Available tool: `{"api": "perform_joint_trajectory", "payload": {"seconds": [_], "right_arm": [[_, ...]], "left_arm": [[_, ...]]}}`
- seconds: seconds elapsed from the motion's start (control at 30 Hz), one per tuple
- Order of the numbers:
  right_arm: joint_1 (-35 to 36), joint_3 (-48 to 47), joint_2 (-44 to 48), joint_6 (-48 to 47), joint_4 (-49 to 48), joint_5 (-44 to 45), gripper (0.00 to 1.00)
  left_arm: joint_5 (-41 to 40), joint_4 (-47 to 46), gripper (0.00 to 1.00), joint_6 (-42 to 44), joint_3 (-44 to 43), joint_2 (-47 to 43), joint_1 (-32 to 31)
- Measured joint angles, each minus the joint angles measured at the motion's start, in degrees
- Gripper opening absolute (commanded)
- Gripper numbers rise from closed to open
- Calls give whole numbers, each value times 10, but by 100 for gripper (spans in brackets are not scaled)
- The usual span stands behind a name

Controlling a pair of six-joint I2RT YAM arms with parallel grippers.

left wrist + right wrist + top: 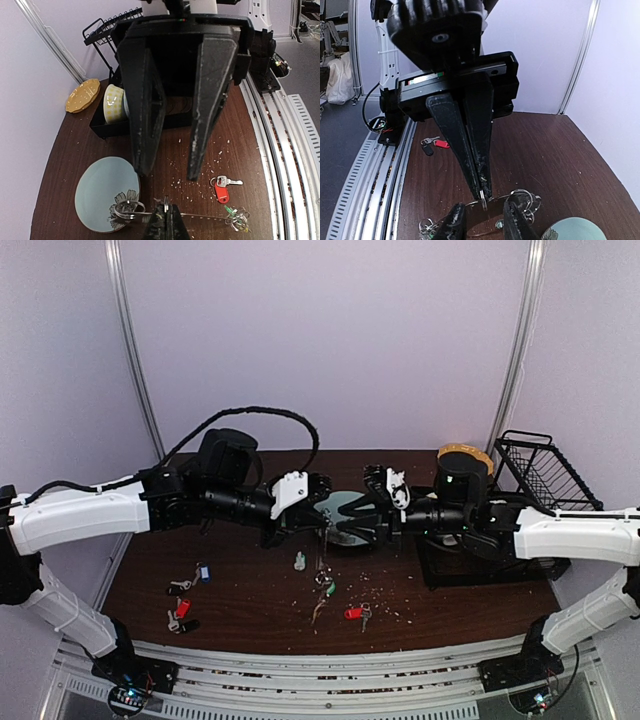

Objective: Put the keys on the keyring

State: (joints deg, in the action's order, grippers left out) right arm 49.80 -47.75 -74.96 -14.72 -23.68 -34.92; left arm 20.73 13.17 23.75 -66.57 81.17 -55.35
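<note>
Grey metal keyring [200, 216], matt dark wood table [240, 140]

No text, label, brand, number or sign can be read on anything here.

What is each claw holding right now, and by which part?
The left claw pinches the keyring by its thin wire, roughly midway along the visible stretch. The right claw stands open, holding nothing.
</note>
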Motion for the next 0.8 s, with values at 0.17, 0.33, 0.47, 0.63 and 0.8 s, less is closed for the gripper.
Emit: {"api": "perform_joint_trajectory", "payload": {"seconds": [0.17, 0.33, 0.47, 0.63, 0.8], "right_arm": [[3, -8, -14, 1, 0, 2, 24], [4, -18, -35, 1, 1, 4, 16], [5, -18, -35, 2, 3, 7, 9], [6, -21, -35, 1, 13, 13, 10], [6, -28, -35, -1, 26, 17, 9]], "left_arm": [[0, -1, 0, 0, 0, 0, -2], [0, -2, 0, 0, 0, 0, -2], [0, -2, 0, 0, 0, 0, -2], [-1, 0, 0, 0, 0, 0, -2], [-2, 0, 0, 0, 0, 0, -1]]}}
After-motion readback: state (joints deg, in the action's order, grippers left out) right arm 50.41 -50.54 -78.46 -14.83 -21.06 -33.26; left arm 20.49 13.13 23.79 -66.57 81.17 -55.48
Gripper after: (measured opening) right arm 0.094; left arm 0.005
